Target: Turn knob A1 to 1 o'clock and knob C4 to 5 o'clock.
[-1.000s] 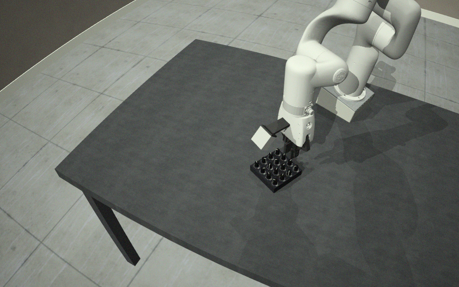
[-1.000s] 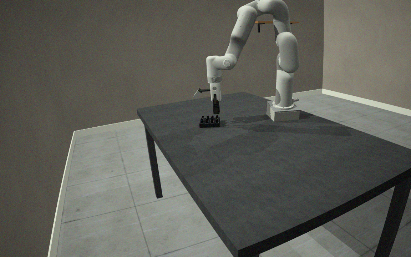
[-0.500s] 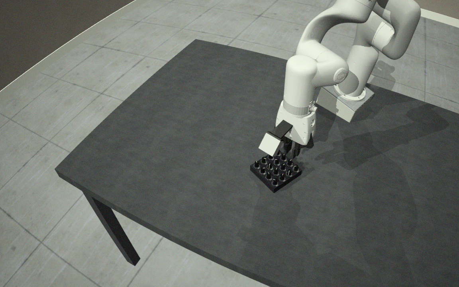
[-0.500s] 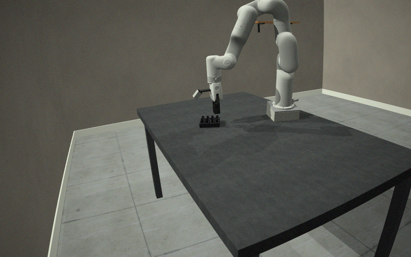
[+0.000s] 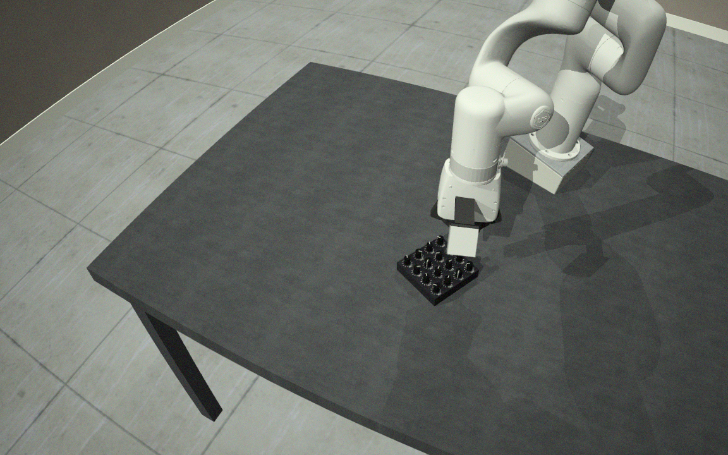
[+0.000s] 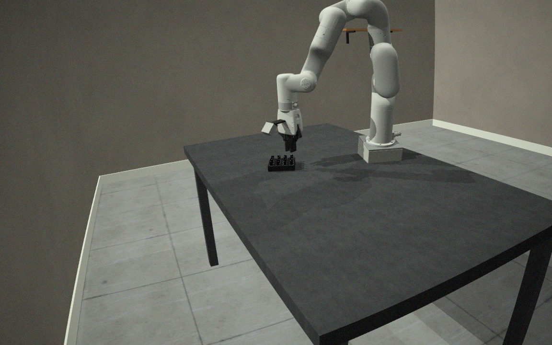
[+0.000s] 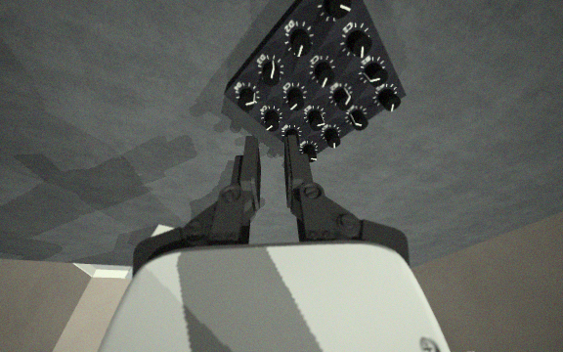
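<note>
The black knob box [image 5: 412, 283] [image 6: 281, 168] [image 7: 313, 93] stands flat on the table. It lies diagonally in the wrist view, with its names toward the upper left. Knob C4 [image 7: 272, 118] has its line toward the lower left, roughly 3 o'clock. Knob A1 [image 7: 389, 100] is at the box's right corner; its short line points down, roughly between 1 and 2 o'clock. My gripper [image 6: 290, 150] [image 7: 272, 152] hangs above the box, with a narrow, empty gap between its fingers. One fingertip covers part of knob B4 [image 7: 291, 133]. The fingers are hidden in the top view.
The dark table [image 5: 242, 198] [image 6: 398, 214] carries the box and the arm's base [image 5: 541, 167] [image 6: 382, 155]. The white wrist camera [image 5: 462, 241] [image 6: 268, 128] juts out beside my gripper and hides the box's far right part in the top view. The other knobs stand close together.
</note>
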Action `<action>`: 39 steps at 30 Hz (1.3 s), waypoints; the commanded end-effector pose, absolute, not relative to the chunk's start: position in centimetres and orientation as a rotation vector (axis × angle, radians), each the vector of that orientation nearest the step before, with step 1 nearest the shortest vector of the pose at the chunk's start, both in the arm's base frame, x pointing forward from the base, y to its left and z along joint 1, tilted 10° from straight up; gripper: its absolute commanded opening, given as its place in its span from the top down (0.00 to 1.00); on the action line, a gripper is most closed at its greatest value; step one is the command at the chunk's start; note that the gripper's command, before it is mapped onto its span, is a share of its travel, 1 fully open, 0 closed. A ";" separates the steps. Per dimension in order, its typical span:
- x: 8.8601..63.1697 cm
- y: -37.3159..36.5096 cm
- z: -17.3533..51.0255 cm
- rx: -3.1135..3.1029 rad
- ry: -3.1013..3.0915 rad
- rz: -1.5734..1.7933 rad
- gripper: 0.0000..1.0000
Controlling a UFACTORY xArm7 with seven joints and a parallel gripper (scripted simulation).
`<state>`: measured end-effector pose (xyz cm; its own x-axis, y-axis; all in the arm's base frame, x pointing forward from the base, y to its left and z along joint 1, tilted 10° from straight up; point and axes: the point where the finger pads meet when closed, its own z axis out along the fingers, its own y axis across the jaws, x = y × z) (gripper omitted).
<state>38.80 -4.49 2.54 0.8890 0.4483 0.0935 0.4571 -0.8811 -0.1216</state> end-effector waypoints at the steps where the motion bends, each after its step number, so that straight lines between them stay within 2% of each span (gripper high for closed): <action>1: 38.9 -4.6 2.7 -2.846 -0.924 -0.131 0.81; 14: 39.0 -4.6 3.0 -2.581 -1.556 -0.179 0.81; 39: 39.0 -4.7 3.7 -1.572 -2.650 -0.247 0.81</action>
